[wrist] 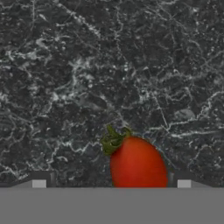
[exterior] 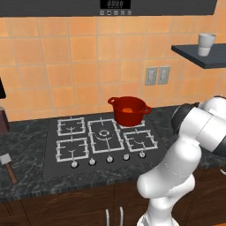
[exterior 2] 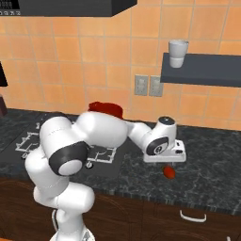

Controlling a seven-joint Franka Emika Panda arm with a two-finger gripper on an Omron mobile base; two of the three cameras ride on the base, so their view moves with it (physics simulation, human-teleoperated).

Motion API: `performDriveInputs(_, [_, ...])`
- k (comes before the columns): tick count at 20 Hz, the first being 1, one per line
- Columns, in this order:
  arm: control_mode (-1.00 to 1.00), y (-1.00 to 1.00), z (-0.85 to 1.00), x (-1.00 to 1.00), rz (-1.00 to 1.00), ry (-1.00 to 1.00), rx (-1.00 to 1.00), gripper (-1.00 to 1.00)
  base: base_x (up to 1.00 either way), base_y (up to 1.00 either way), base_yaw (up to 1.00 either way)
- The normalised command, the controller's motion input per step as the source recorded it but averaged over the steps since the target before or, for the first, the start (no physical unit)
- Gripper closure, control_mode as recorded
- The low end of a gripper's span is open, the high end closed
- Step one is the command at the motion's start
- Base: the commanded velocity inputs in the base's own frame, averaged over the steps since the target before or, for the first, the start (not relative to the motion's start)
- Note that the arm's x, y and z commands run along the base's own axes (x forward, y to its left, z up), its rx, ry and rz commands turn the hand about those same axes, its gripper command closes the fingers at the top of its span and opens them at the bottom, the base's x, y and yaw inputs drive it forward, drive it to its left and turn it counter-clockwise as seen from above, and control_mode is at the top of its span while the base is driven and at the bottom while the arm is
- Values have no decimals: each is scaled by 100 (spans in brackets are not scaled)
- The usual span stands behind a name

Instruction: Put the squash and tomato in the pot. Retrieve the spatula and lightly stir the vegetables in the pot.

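A small glossy red tomato with a green stem lies on the dark, white-veined marble counter, well to the right of the stove. The open gripper hangs directly above it, its two fingertips spread to either side of the fruit and not touching it. Further left, a bright red pot with side loop handles sits on the back right burner of a black gas cooktop, and an orange squash lump rests inside it. At the counter's far left edge lies the spatula, its grey blade toward the wall and its reddish-brown handle pointing to the front. Orange tiles cover the wall behind, with two grey outlets set in it. A dark shelf on the right carries a white cup. Dark wooden cabinets run below the counter.
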Motion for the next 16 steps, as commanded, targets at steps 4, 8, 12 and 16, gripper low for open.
performDriveInputs(4, [-100, -14, -28, 0, 1, 1, 0, -100, 0, 0, 0])
performDriveInputs(8, [-100, -9, -22, 0, 0, 1, 0, -100, 0, 0, 0])
performDriveInputs(12, [-100, -1, -18, 0, 0, 3, 0, -100, 0, 0, 0])
performDriveInputs(16, [-100, 0, -14, 0, 0, 2, 0, 100, 0, 0, 0])
